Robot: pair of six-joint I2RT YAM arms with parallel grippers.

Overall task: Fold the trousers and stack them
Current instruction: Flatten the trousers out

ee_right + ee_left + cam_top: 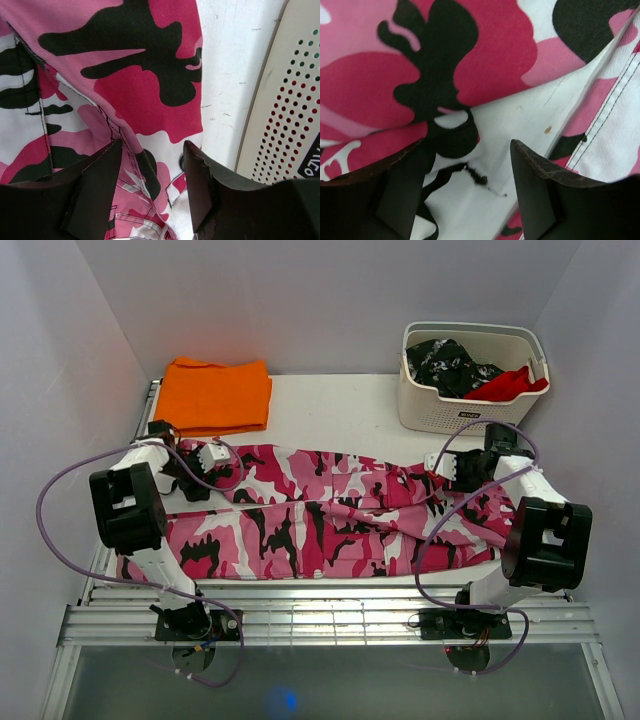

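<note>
Step in hand, as I read it: taking hold of the far edge for the first fold; nothing is folded yet.

The trousers (320, 525) lie stretched out but rumpled, left to right, across the near half of the surface (340, 405); which end is the waist I cannot say.

Left gripper (212, 462) sits low at the far-left edge of the cloth; its wrist view shows the jaws well apart, with the cloth edge and a strip of bare surface between them; nothing pinched.

Right gripper (447, 468) sits at the far-right edge, near the basket (440, 415); jaws apart, somewhat narrower; a raised seam of cloth stands between the fingers, not clamped as far as I can see.

Next move, my judgement: both grippers must close on the far edge together, lift evenly and carry it toward the near edge; an uneven lift would skew the fold.

Orange cloth (215, 395) lies folded at far left, beyond the left gripper; possibly the stacking spot.
</note>
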